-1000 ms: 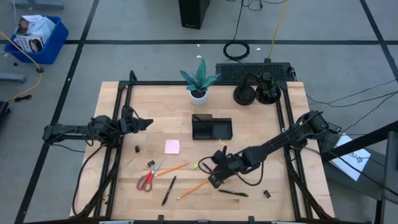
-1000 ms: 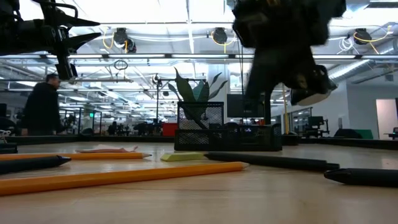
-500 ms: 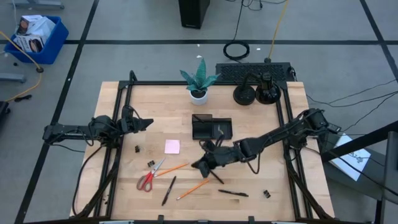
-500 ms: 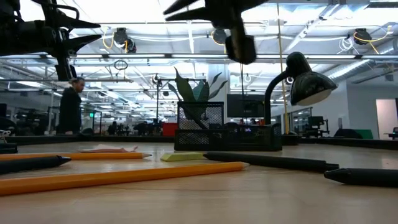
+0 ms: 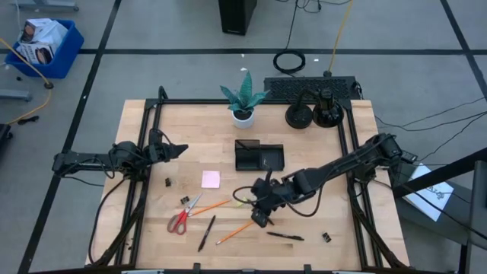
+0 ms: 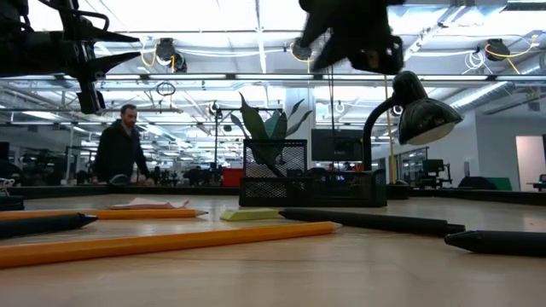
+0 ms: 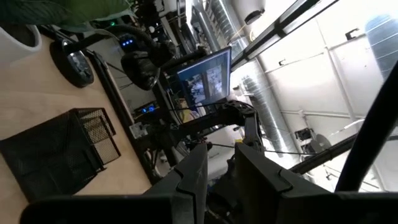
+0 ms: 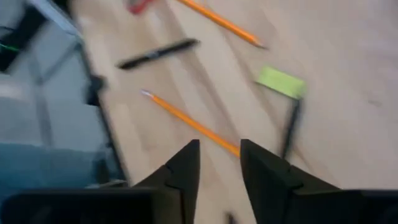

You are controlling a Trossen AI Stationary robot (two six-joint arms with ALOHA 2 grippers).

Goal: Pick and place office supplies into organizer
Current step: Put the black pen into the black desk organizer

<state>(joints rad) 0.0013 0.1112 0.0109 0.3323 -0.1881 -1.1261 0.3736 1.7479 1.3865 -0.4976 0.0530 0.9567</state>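
Note:
The black mesh organizer stands mid-table. On the wood near it lie a yellow-green block, two orange pencils, two black pens, red-handled scissors, a pink sticky pad and small binder clips. A further dark pen lies beside the block. My right gripper hangs open above the near pencil, touching nothing. My left gripper waits open over the table's left side.
A potted plant, a desk lamp and a keyboard sit along the far edge. Black frame rails run down both sides of the table. A person moves in the room behind.
My right gripper has risen off the table, swung toward the left edge over the yellow-green block, then come back a little toward the near edge, turning as it went. The person in the room behind has walked to the right.

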